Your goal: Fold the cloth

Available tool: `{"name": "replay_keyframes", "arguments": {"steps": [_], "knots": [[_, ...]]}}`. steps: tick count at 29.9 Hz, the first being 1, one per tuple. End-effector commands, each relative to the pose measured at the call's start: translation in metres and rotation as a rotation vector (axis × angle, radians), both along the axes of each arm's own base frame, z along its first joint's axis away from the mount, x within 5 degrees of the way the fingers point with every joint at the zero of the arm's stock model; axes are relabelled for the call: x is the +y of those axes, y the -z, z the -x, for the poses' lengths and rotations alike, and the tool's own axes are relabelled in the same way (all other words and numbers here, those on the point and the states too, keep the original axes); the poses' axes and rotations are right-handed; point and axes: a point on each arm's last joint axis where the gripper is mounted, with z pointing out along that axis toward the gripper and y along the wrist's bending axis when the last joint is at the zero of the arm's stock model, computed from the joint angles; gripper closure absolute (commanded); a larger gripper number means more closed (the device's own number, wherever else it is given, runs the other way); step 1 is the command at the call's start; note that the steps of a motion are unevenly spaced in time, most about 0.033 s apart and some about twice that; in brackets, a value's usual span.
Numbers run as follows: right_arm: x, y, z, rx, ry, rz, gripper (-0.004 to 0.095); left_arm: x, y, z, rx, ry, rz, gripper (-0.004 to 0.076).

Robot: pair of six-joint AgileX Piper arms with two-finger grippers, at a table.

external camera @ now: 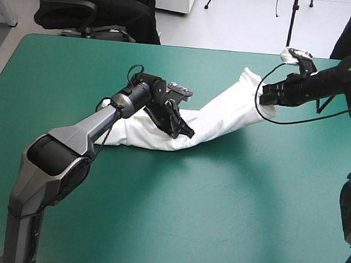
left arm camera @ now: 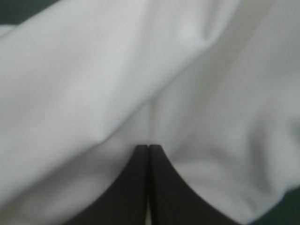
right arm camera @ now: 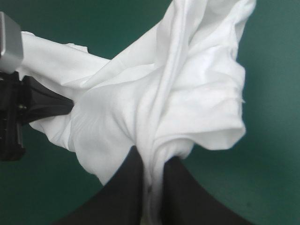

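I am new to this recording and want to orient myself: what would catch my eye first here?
The white T-shirt lies stretched as a long slanting band across the middle of the teal-green cover. The left hand is closed and empty at its near edge, and the right hand grips its end toward the cover's far right.

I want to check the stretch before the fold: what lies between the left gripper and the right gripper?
The T-shirt alone: it runs as one white band from the left gripper to the right gripper, seen in the high view.
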Motion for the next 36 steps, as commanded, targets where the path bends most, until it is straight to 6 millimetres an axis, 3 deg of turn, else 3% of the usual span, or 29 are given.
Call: {"name": "replay_keyframes", "arguments": {"steps": [1, 7, 10, 16, 22, 29, 32, 36], "knots": [[0.006, -0.037, 0.012, -0.114, -0.018, -0.071, 0.0925, 0.033, -0.075, 0.009, -0.127, -0.051, -0.008, 0.0741], [0.025, -0.046, 0.014, -0.145, -0.075, -0.196, 0.0924, 0.099, -0.164, 0.039, -0.288, -0.177, 0.018, 0.0741], [0.050, -0.047, 0.017, -0.149, -0.127, -0.209, 0.0924, 0.136, -0.208, 0.066, -0.406, -0.253, 0.041, 0.0741], [0.109, -0.048, 0.023, -0.193, -0.214, -0.230, 0.0925, 0.195, -0.264, 0.128, -0.607, -0.407, 0.000, 0.0741], [0.175, -0.033, 0.022, -0.188, -0.309, -0.260, 0.0925, 0.211, -0.283, 0.177, -0.698, -0.459, 0.001, 0.0741], [0.255, -0.012, 0.008, -0.165, -0.415, -0.392, 0.0917, 0.217, -0.277, 0.196, -0.704, -0.469, -0.040, 0.0741], [0.283, -0.006, 0.010, -0.157, -0.514, -0.417, 0.0822, 0.218, -0.273, 0.198, -0.693, -0.468, -0.044, 0.0741], [0.306, 0.006, 0.021, -0.096, -0.659, -0.416, 0.0506, 0.218, -0.273, 0.197, -0.693, -0.468, -0.044, 0.0741]]}}
